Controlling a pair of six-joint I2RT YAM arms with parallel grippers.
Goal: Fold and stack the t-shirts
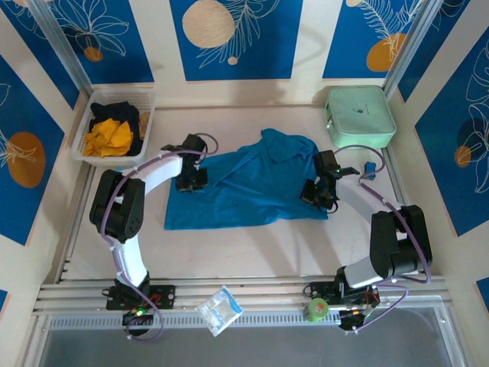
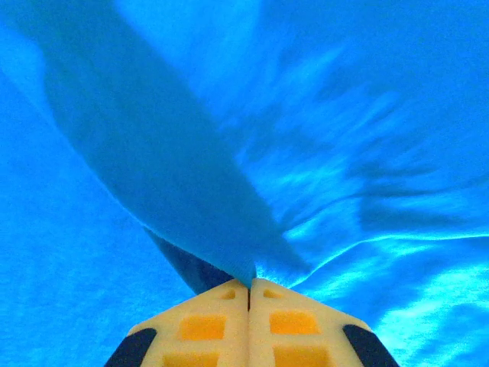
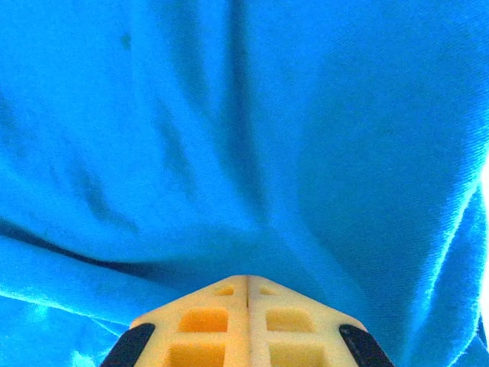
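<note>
Left gripper [image 2: 249, 286]: clenched, two yellow fingers [image 2: 202, 325] pressed tip to tip with no gap, pinching one raised fold of the teal-blue t-shirt [image 2: 344, 153]. From that pinch, one dark ridge of cloth running up and to the left in the wrist view, with finer creases fanning off to the right.

Right gripper [image 3: 246, 280]: likewise clamped, two fingers [image 3: 200, 321] flat against each other, teal cloth gathered right at the tips and draped across in broad soft folds.

From above: left gripper [image 1: 191, 182] down on the shirt's left part near the upper edge, right gripper [image 1: 315, 195] down on the right edge. Two arms, curving in from either side.

One teal-blue t-shirt [image 1: 252, 187], spread mostly flat across the middle of the table [image 1: 252, 252], between the two grippers; lower hem roughly straight, top bunched toward the far side.

One white basket [image 1: 82, 138] at the far left corner, well apart from the spread shirt. Inside it, one crumpled orange-yellow t-shirt [image 1: 107, 139] at the front and one heap of black cloth [image 1: 116, 113] behind, touching; whether one black garment or more, cannot tell.

One mint-green case [image 1: 359, 115] at the far right corner, closed, lying flat.

One clear packet [image 1: 220, 310] on the near rail between the two arm bases.
</note>
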